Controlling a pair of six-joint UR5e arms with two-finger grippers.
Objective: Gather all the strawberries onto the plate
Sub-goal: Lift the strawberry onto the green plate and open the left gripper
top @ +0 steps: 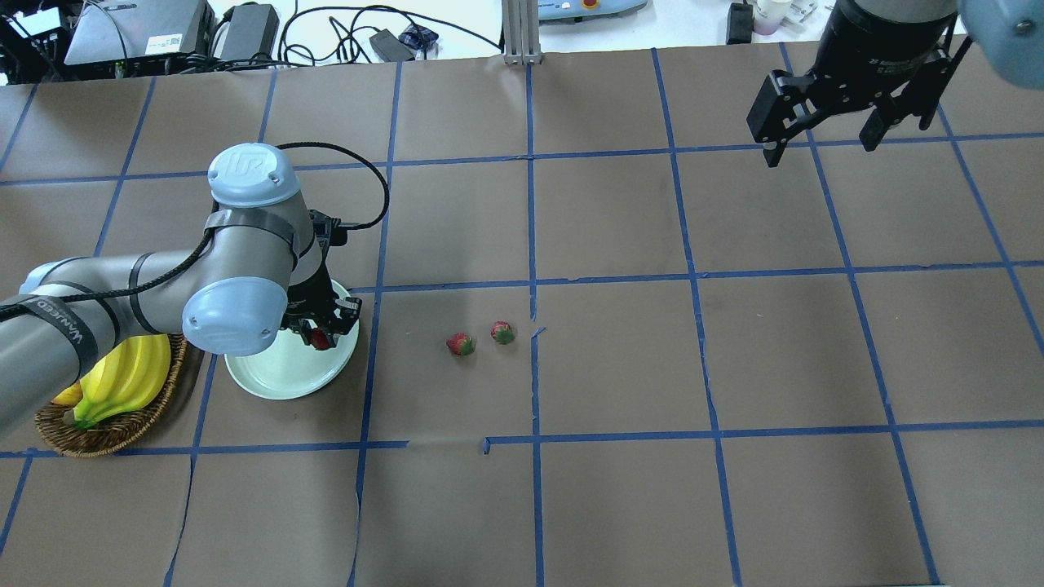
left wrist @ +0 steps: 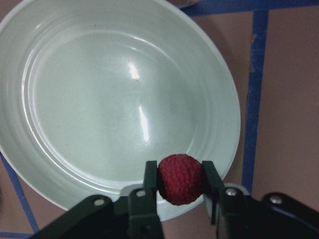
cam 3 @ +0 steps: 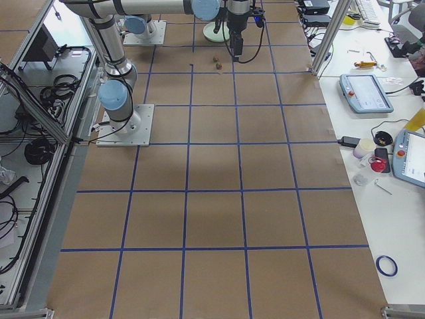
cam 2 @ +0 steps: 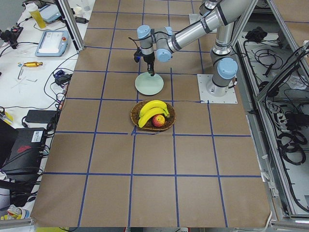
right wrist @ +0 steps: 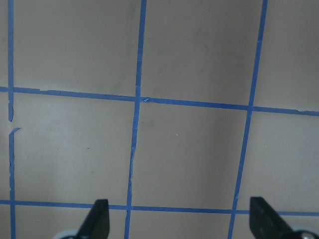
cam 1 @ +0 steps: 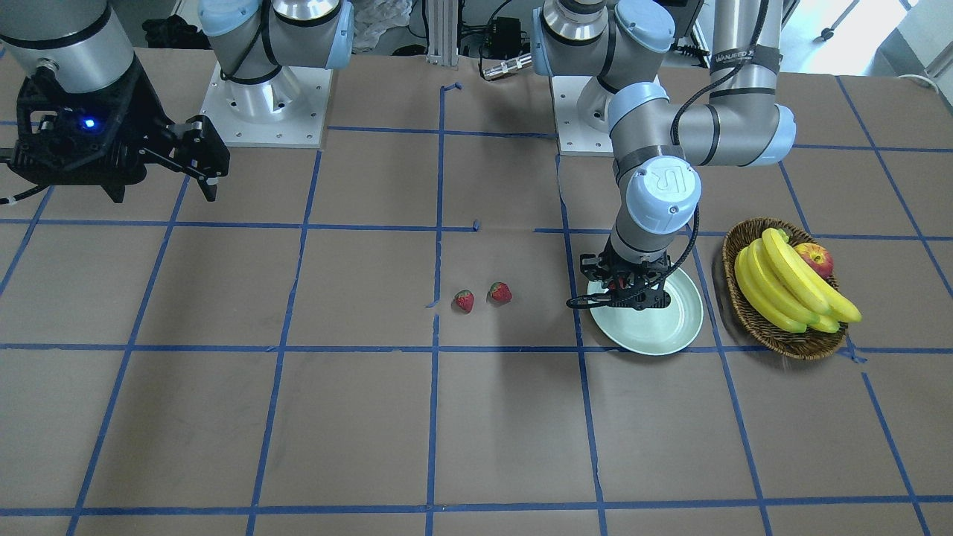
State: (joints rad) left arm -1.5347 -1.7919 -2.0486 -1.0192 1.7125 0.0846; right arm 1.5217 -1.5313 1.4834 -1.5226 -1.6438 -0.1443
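My left gripper (left wrist: pixel 180 183) is shut on one red strawberry (left wrist: pixel 180 179) and holds it over the rim of the pale mint plate (left wrist: pixel 75 99). The gripper (top: pixel 322 330) also shows over the plate (top: pixel 269 379) in the overhead view, with the strawberry (top: pixel 320 339) between its fingers. Two more strawberries (top: pixel 461 344) (top: pixel 502 333) lie on the table to the plate's right; in the front view they lie (cam 1: pixel 464 301) (cam 1: pixel 500 292) left of the plate (cam 1: pixel 670 327). My right gripper (top: pixel 824 147) is open and empty, high over the far right of the table.
A brown wicker basket (top: pixel 106 432) with bananas (top: pixel 122 379) stands just left of the plate; the front view also shows a red-yellow apple (cam 1: pixel 815 259) in it. Blue tape lines grid the brown table.
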